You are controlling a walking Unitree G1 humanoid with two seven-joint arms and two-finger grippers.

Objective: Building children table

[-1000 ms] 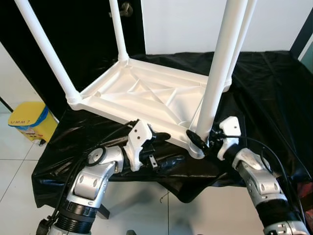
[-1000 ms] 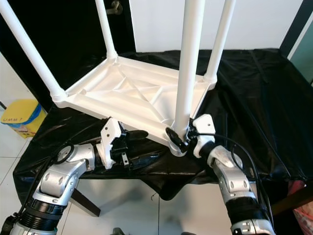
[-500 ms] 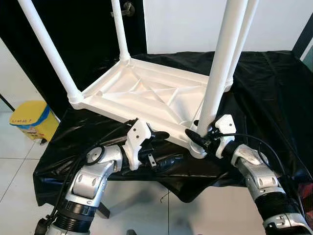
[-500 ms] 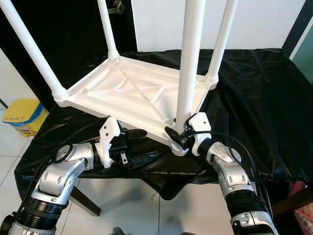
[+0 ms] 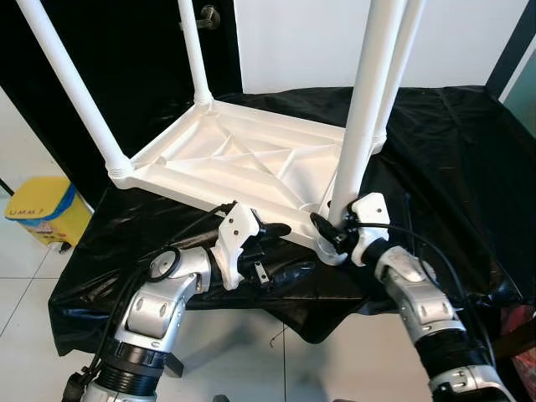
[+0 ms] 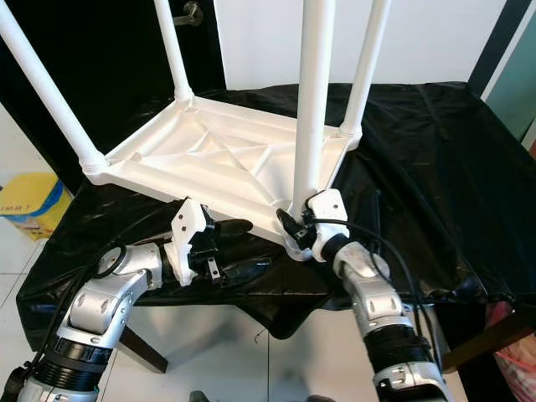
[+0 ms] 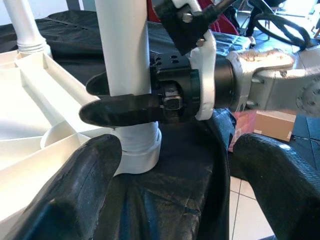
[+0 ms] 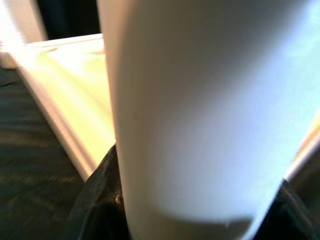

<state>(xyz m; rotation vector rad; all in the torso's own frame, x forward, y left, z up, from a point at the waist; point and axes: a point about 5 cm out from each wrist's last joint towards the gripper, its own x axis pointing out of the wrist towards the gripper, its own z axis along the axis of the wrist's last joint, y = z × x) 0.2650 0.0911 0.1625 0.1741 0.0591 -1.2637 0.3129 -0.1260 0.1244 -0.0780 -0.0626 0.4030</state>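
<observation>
The white table top panel (image 5: 243, 163) lies inverted on the black-draped tabletop (image 5: 452, 167). The right tool (image 5: 328, 230) is clamped around the near leg (image 5: 360, 117) at its socket. The left tool (image 5: 272, 251), fingers spread and empty, rests beside the panel's near edge. Step in hand: seating leg 4. Next move: likely twisting or pressing the leg fully home.

1 white tabletop (image 5: 243, 163), 4 legs (image 5: 356, 126), 1 yellow bin (image 5: 38, 209).

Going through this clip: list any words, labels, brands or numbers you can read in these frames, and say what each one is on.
"UMM 7", as best it reads: dark print on the lid of the yellow box on the floor; the last characters are unsure.
The white table, its legs, the black cloth and the cardboard box show no readable text.
</observation>
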